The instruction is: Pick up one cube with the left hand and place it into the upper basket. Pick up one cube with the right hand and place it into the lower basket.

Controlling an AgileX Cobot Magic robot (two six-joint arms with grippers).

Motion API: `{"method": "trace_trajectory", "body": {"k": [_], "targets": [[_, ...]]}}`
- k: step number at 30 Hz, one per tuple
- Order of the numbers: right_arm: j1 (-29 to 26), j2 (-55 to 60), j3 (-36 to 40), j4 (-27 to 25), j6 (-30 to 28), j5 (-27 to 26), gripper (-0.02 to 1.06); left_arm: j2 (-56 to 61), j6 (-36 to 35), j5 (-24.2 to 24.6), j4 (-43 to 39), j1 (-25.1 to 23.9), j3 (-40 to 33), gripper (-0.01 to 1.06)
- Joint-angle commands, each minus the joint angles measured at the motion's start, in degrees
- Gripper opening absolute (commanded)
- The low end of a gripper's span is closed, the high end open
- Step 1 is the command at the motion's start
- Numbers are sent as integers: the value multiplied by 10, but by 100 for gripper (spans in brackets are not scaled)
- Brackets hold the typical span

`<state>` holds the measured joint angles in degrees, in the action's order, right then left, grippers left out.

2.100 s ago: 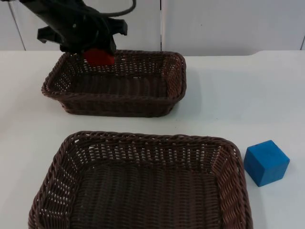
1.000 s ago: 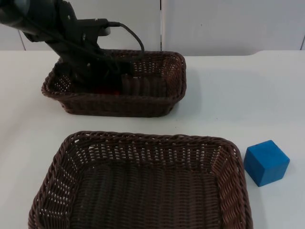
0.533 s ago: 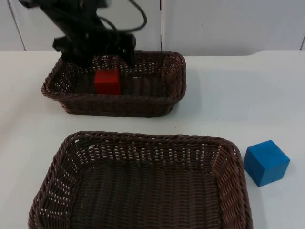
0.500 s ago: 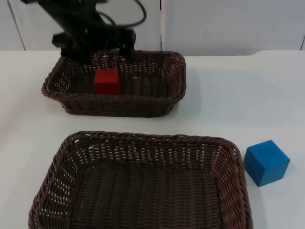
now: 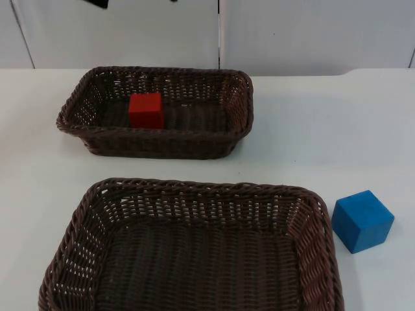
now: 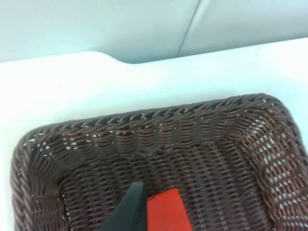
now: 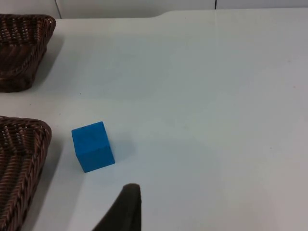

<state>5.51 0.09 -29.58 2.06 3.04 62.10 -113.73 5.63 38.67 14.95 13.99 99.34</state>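
The blue cube (image 5: 362, 220) is seen resting on the white tabletop (image 5: 324, 129), just beside the right end of the lower basket (image 5: 194, 253) and well apart from the upper basket (image 5: 159, 110). By that position it is judged to be the right arm's to take: in the right wrist view it (image 7: 93, 146) lies ahead of the right claw (image 7: 126, 211), a little off toward the lower basket's rim (image 7: 21, 163), with bare tabletop around its other sides. No long axis is offered by its equal faces; it sits slightly turned relative to the basket edge. Whether the right claw is spread or closed cannot be told, and nothing is seen held in it.

The red cube (image 5: 146, 109) is seen lying inside the upper basket, toward its left half. The left claw (image 6: 132, 211) is placed above that basket, over the red cube (image 6: 166, 211); it is spread.

Both baskets are of dark brown woven wicker, rectangular with rounded corners; both cubes look smooth, matte and sharp-edged.
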Motion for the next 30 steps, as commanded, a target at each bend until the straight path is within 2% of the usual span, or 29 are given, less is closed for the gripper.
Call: {"method": "trace_trajectory", "body": {"k": [1,7,10,11,15,17,19,26,30], "targets": [[-1,-1,0,2,-1,-3,104,25,0,16,-6,3,3,105],[-1,-1,0,2,-1,-3,104,71,0,14,-8,3,-28,105],[-1,-1,0,2,-1,-3,104,114,0,-25,-8,3,-92,105],[-1,-1,0,2,-1,-3,104,114,0,-25,-8,3,-92,105],[-1,-1,0,2,-1,-3,104,189,0,-90,-8,3,-212,105],[-1,-1,0,2,-1,-3,104,197,0,-94,-8,3,-225,105],[-1,-1,0,2,-1,-3,104,232,0,-120,-8,3,-285,105],[-1,-1,0,2,-1,-3,104,304,0,-152,-8,3,-395,105],[-1,-1,0,2,-1,-3,104,339,0,-148,-8,3,-425,105]]}}
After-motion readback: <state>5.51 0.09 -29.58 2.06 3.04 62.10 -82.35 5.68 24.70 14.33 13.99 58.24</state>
